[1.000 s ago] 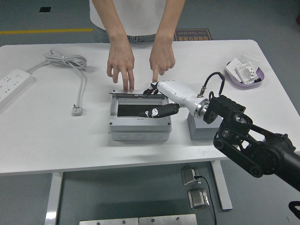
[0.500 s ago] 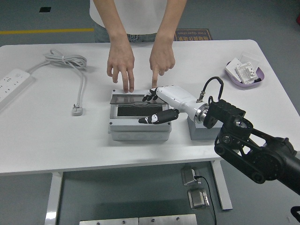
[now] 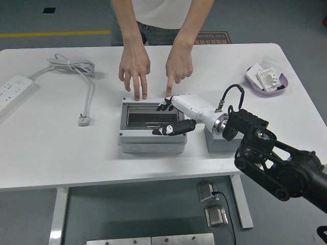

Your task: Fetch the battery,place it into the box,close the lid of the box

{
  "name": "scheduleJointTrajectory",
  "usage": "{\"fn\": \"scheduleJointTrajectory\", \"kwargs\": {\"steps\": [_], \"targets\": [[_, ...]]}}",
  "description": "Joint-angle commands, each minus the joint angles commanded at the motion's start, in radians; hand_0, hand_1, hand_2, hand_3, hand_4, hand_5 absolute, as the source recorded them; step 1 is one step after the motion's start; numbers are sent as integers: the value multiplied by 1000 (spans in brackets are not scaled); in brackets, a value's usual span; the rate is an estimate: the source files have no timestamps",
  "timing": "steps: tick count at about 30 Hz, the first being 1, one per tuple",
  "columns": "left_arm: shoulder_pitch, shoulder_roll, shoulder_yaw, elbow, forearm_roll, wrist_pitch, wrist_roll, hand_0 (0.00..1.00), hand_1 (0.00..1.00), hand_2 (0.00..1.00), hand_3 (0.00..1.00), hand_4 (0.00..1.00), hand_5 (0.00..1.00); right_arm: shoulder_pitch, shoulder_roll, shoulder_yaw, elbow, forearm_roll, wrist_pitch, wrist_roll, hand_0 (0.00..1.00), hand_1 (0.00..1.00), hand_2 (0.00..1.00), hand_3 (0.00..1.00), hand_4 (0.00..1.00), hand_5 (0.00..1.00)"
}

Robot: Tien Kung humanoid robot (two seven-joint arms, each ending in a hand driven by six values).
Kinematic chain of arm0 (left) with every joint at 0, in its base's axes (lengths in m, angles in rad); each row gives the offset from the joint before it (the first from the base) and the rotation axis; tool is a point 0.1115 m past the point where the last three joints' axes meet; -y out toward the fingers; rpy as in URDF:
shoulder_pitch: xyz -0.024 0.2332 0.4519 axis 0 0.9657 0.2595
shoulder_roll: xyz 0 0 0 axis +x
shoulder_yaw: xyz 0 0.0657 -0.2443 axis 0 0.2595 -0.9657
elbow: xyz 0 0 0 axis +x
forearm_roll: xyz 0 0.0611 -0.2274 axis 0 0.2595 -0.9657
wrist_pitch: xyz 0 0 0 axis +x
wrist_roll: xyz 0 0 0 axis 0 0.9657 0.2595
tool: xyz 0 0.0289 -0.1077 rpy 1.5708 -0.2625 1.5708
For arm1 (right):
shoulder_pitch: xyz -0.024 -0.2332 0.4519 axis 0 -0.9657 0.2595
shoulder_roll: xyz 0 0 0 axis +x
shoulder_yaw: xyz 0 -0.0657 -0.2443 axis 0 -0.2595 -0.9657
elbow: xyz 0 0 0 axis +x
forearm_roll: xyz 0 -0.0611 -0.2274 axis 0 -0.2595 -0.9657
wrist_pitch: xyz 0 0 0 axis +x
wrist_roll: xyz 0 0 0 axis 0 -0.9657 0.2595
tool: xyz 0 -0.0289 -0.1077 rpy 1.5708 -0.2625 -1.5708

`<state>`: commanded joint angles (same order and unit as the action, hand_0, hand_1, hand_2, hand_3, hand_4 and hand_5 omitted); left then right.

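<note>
As lid (image 3: 145, 113) now lies flatter | right hand (image 3: 171, 118) stays atop box (image 3: 151, 143)

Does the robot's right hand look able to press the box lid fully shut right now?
Probably yes. The right hand is already over the grey box, fingers on the lid. The person's hands press only at the far edge and seem clear of the lid's path.
</note>
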<state>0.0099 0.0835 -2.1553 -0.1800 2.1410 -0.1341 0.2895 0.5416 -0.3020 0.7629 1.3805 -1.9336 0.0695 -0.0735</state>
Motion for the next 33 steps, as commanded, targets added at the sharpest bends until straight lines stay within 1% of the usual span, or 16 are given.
{"fn": "scheduleJointTrajectory", "kwargs": {"steps": [8,13,18,23,25,26,27,29,33], "targets": [[0,0,-5,0,4,0,1,640,661,714,836,883,652,-11,-4,35,16,-16,10,-5,742,660,681,698,992,700],[2,0,-6,0,4,0,1,640,661,714,836,883,652,-31,-11,103,50,-46,29,-14,742,660,678,698,990,700],[7,0,-11,0,5,0,2,640,660,714,836,882,653,-70,-21,206,115,-92,74,-36,740,659,677,698,989,701],[11,-2,-16,0,8,0,3,640,661,714,836,882,652,-123,-34,320,202,-146,141,-71,740,658,673,689,991,705],[11,-3,-15,0,6,0,3,640,661,714,836,882,652,-143,-36,369,233,-156,161,-77,740,658,673,689,991,705],[11,-3,-16,0,7,0,3,640,661,714,836,882,652,-155,-34,395,248,-157,172,-76,740,658,673,689,991,705],[11,-4,-17,0,8,0,3,640,661,714,836,883,653,-168,-30,425,262,-155,185,-73,719,638,666,673,993,715],[12,-5,-17,0,9,0,3,640,661,714,836,883,653,-188,-19,480,278,-137,197,-58,719,638,666,673,993,715],[11,-6,-15,0,9,0,3,640,660,714,836,882,652,-213,4,591,285,-93,193,-17,722,637,673,678,995,704]]}}
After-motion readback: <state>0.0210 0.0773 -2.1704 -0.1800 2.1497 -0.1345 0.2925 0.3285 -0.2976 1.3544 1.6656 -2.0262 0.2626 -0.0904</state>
